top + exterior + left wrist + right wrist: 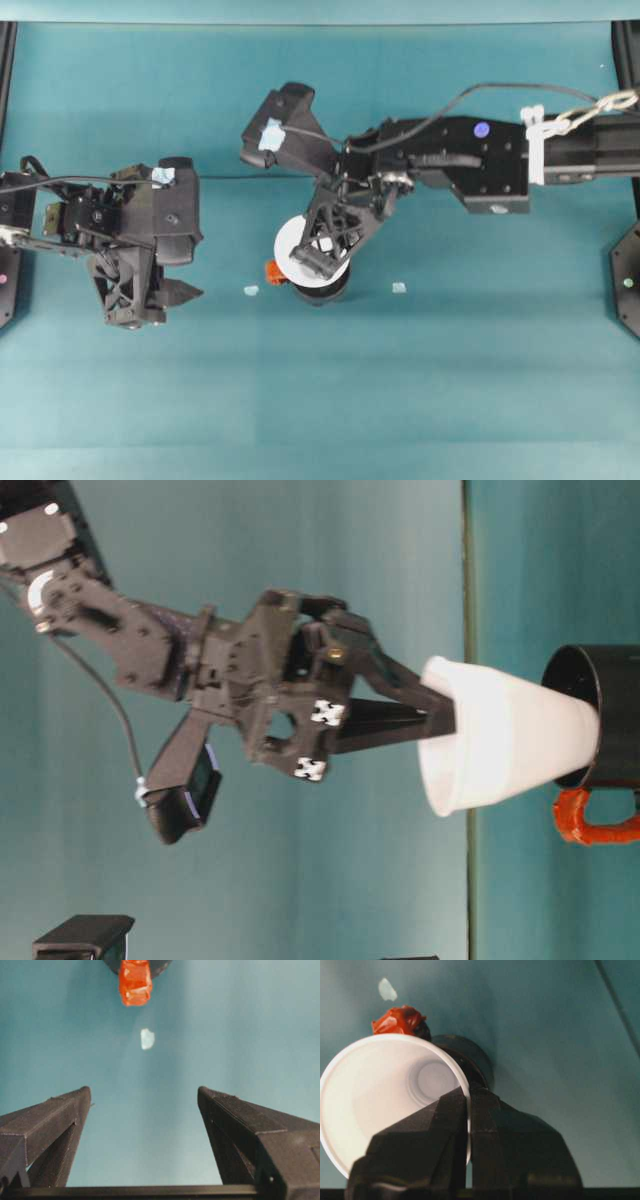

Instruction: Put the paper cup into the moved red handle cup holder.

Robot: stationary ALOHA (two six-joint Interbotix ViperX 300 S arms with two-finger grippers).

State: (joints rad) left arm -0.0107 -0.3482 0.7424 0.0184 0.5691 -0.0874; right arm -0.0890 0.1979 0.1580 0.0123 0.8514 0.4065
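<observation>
paper cup point(505, 742) partway inside red handle cup holder point(612, 715)

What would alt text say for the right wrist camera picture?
A black end effector pinches the rim of a white paper cup, one finger inside. Behind the cup sits a black cup holder with a red handle on a teal table.

A teal table point(480, 380) spans the scene under even light; a matching teal wall point(300, 540) rises behind.
</observation>
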